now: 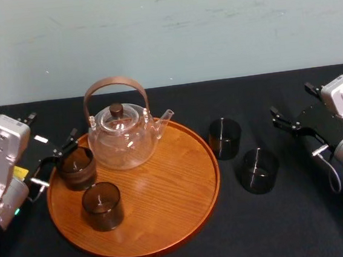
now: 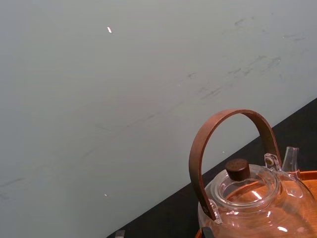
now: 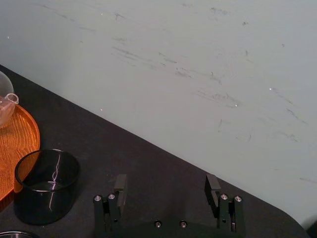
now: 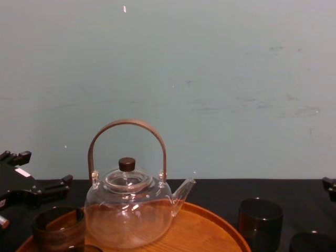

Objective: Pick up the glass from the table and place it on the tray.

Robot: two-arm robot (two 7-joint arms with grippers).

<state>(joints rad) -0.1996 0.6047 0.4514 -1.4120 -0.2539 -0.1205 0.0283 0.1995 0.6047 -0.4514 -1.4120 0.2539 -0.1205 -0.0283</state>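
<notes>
- My left pincer (image 1: 60, 154) is spread open and grips nothing. It is over the left rim of the tray (image 1: 190, 199).
- The rim glass (image 1: 76, 168) stands upright on the tray just beside that pincer's fingers. From the chest it sits lower than they do. No finger touches it.
- The front glass (image 1: 102, 206) also stands on the tray, near the rim glass and closer to my body than the left pincer is.
- The teapot (image 1: 122, 136) sits on the tray just past the rim glass, on the side away from my left pincer.
- My right pincer (image 3: 166, 181) is released too, its fingers wide apart and empty. It hangs above the table (image 1: 290, 226), well apart from the tray.
- Two more glasses stand upright on the table between my right pincer and the tray. The far glass (image 1: 225, 138) is just beside the tray's rim. The near glass (image 1: 257, 171) is closer to my right pincer and touches neither the far glass nor the tray.
</notes>
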